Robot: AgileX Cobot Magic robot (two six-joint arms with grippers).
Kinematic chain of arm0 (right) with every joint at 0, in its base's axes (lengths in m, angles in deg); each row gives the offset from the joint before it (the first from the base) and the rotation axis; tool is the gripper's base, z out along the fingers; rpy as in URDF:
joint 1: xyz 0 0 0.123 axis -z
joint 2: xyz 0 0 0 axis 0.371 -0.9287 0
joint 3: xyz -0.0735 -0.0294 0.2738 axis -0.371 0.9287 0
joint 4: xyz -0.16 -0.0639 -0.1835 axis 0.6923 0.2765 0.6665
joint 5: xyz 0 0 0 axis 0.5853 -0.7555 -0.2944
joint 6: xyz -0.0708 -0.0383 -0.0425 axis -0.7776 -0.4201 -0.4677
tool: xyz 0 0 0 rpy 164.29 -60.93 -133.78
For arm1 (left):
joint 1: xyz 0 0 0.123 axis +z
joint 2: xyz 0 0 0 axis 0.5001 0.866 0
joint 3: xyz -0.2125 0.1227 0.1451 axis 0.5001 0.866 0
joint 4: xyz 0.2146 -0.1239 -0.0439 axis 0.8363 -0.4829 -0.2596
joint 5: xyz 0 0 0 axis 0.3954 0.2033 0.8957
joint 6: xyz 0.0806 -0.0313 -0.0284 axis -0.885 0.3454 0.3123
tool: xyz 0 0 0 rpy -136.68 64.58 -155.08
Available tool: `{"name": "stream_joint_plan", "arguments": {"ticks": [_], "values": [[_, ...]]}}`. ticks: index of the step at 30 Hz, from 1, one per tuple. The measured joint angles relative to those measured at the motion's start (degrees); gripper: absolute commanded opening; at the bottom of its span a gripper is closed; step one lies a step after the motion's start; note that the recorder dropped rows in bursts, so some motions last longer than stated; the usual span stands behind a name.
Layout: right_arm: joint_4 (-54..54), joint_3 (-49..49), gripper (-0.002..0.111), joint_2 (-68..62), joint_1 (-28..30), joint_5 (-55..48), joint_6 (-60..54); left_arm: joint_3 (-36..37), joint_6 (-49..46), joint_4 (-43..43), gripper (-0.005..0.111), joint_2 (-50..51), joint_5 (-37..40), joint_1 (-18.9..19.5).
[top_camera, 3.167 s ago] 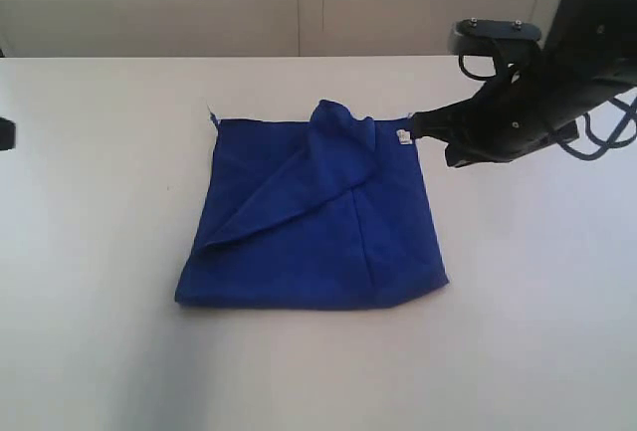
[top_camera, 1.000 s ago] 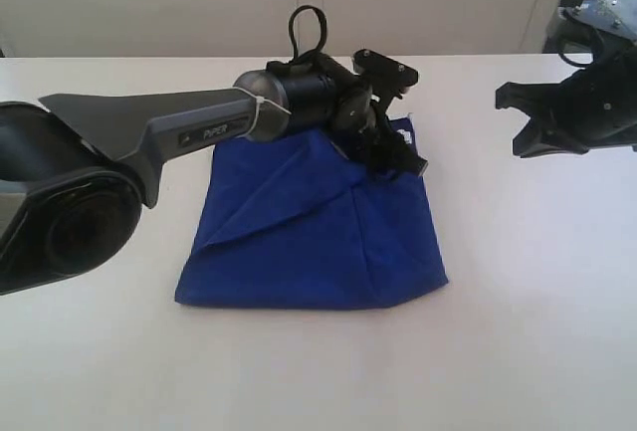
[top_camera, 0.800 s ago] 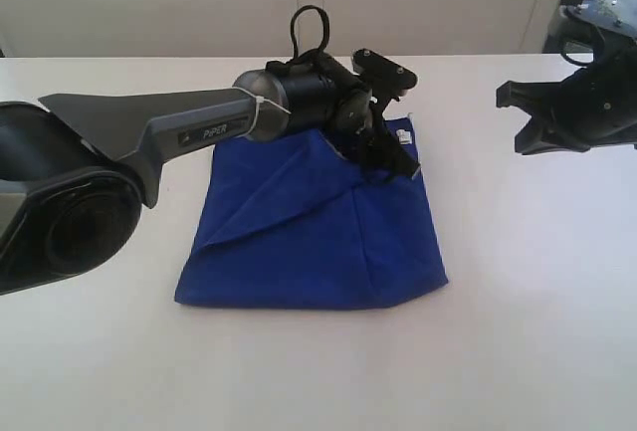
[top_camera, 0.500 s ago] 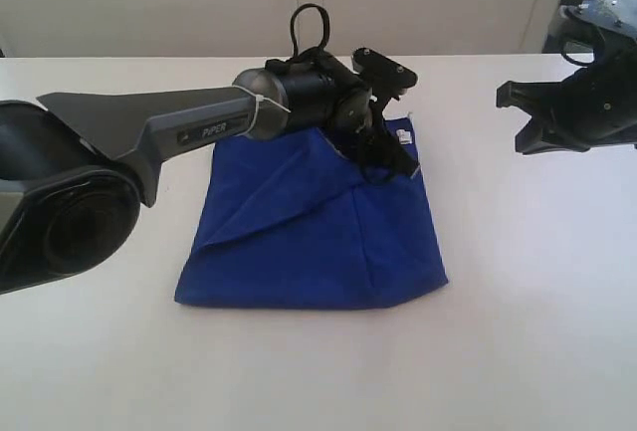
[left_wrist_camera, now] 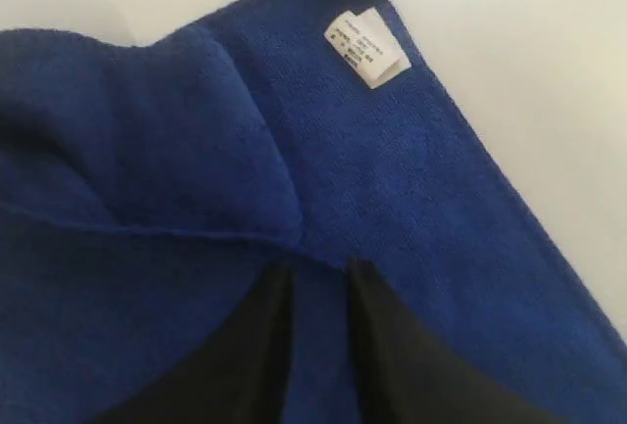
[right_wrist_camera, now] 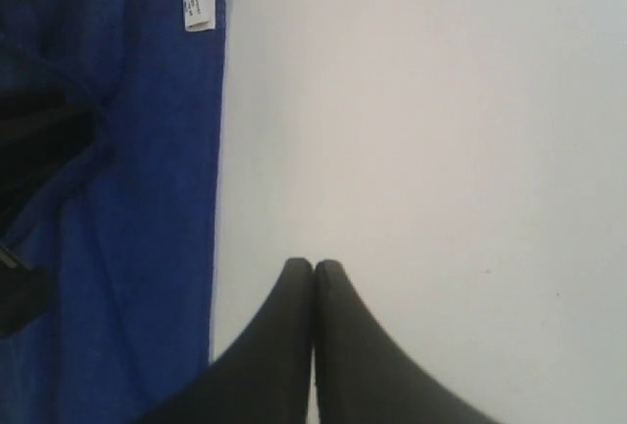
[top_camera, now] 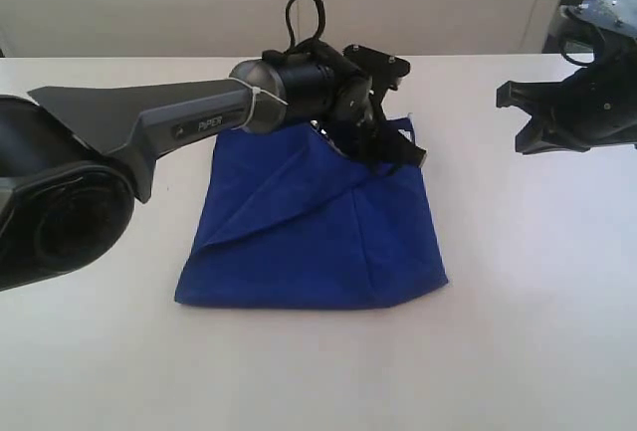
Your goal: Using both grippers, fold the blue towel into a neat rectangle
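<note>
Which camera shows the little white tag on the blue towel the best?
The left wrist view: the white tag is big and close, with tiny print showing. The right wrist view shows the tag smaller, at the blue towel's edge. In the exterior view the left gripper crowds that corner, and I cannot find it.

At the bottom middle of the frame you see the right gripper (right_wrist_camera: 313,269), tips pressed together, over the white table (right_wrist_camera: 421,130), with the blue towel (right_wrist_camera: 157,199) down the left side and its white tag (right_wrist_camera: 199,5) upper left.
</note>
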Motion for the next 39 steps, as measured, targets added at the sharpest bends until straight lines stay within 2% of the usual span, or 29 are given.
{"name": "stream_joint_plan", "arguments": {"ticks": [2,10,12,14,16,20,33,39], "values": [[0.0,0.0,0.0,0.0,0.0,0.0,0.0,0.0,0.05,-0.46,0.053,0.02,-0.63,0.0],[0.0,0.0,0.0,0.0,0.0,0.0,0.0,0.0,0.29,-1.58,0.051,1.95,-2.53,0.0],[0.0,0.0,0.0,0.0,0.0,0.0,0.0,0.0,0.29,-1.59,0.044,1.97,-2.8,0.0],[0.0,0.0,0.0,0.0,0.0,0.1,0.0,0.0,0.29,-1.7,0.031,1.97,-3.04,0.0],[0.0,0.0,0.0,0.0,0.0,0.31,0.0,0.0,0.29,-1.81,0.014,1.97,-2.92,0.0],[0.0,0.0,0.0,0.0,0.0,0.31,0.0,0.0,0.13,-1.79,0.0,1.97,-1.89,0.0],[0.0,0.0,0.0,0.0,0.0,0.31,0.0,0.0,-0.96,-1.79,0.0,1.85,-0.85,0.0],[0.0,0.0,0.0,0.0,0.0,0.44,0.0,0.0,-1.4,3.15,0.0,-0.5,1.07,0.0]]}}
